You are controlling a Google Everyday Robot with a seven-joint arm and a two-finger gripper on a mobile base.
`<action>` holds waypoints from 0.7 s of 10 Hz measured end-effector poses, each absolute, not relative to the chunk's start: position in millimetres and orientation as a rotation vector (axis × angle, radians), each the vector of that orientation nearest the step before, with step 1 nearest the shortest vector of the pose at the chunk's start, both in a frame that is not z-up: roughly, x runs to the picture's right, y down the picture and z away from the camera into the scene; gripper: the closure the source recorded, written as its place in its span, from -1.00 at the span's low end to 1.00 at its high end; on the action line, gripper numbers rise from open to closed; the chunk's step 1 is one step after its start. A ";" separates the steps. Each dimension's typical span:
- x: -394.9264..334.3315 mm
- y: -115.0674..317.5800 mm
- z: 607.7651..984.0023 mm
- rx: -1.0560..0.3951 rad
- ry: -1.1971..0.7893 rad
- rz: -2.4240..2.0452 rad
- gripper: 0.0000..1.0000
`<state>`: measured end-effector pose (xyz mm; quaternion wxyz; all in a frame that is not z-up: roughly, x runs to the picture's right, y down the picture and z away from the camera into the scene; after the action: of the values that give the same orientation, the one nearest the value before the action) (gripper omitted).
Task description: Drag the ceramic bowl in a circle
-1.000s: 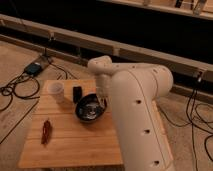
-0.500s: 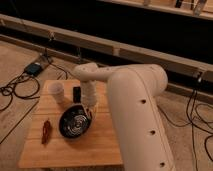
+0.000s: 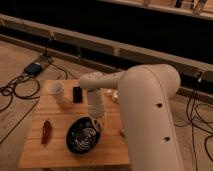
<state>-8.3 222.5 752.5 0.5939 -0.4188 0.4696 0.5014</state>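
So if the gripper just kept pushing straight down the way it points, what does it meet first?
The gripper, shut, points down onto the ceramic bowl at its right rim; below that, likely the wooden table.

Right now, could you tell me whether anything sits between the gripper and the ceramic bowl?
Nothing visible does. The gripper is already at the upper right rim of the ceramic bowl, jaws shut. The white cup and the small red object lie off to the bowl's side.

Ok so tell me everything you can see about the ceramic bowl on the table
The ceramic bowl is round, shallow and glossy black, with pale streaks inside. It sits upright and looks empty, near the front edge of the wooden table. The gripper, shut, meets its rim on the far right side. A small red object lies apart to its left; the white cup stands farther back.
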 end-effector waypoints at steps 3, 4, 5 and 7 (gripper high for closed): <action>45.2 211.0 773.6 -0.894 1.166 1.297 1.00; 48.2 203.1 782.3 -0.878 1.154 1.329 1.00; 47.3 193.2 792.7 -0.865 1.128 1.363 1.00; 22.2 175.2 811.4 -0.876 1.029 1.398 1.00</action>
<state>22.2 175.2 811.4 0.5634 -0.3722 0.4372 0.5940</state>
